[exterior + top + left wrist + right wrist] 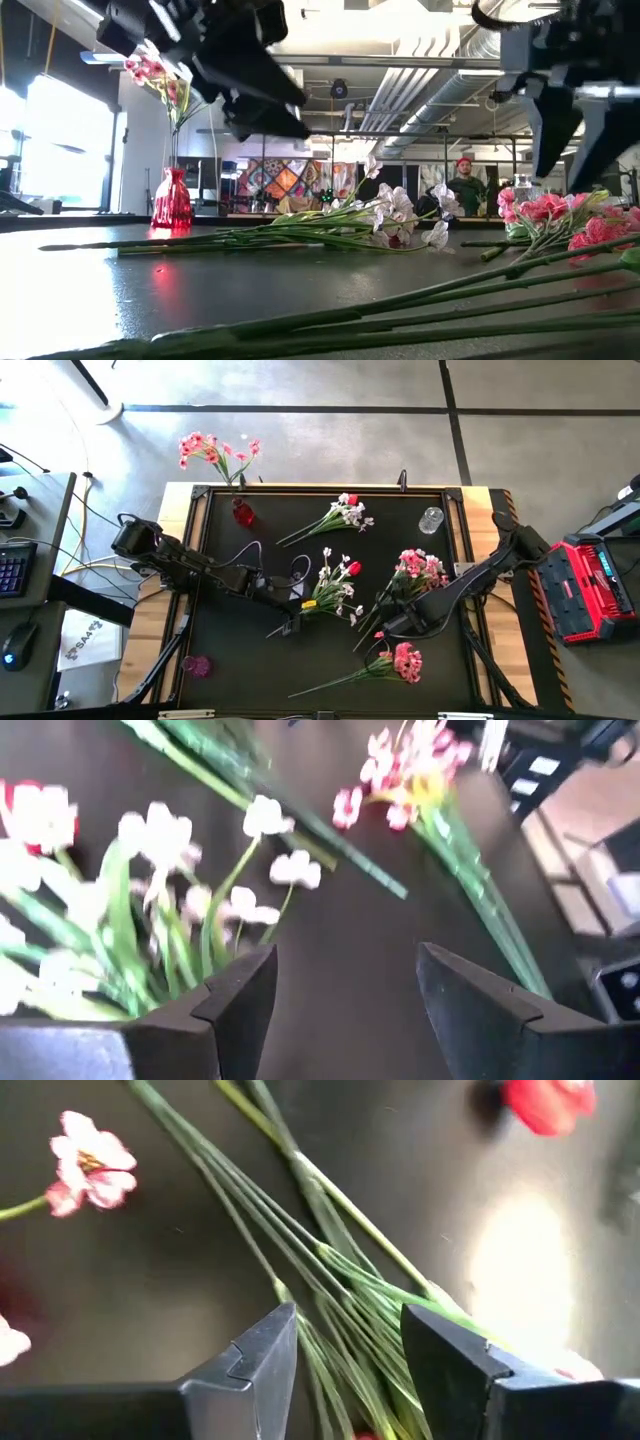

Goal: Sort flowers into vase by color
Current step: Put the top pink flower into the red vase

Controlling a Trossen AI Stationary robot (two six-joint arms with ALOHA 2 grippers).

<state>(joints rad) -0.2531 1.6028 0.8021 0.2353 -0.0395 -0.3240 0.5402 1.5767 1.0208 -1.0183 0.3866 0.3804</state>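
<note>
Several flower sprays lie flat on the black table. A white spray with a red bud point(336, 586) lies mid-table, and my left gripper point(345, 1000) hovers open just beside its blossoms point(150, 890). A pink spray point(420, 570) lies to the right of it, its green stems point(300, 1230) running under my right gripper point(350, 1350). That gripper stands open above the stems, pointing down, clear of the table point(572, 150). A red vase point(241, 512) at the far left holds pink flowers point(215, 452).
Another white-and-red spray point(345, 513) lies at the far middle, another pink spray point(400, 660) near the front. A clear glass vase point(431, 520) stands far right and a small pink vase point(196, 665) near left. A person point(462, 185) stands in the room behind.
</note>
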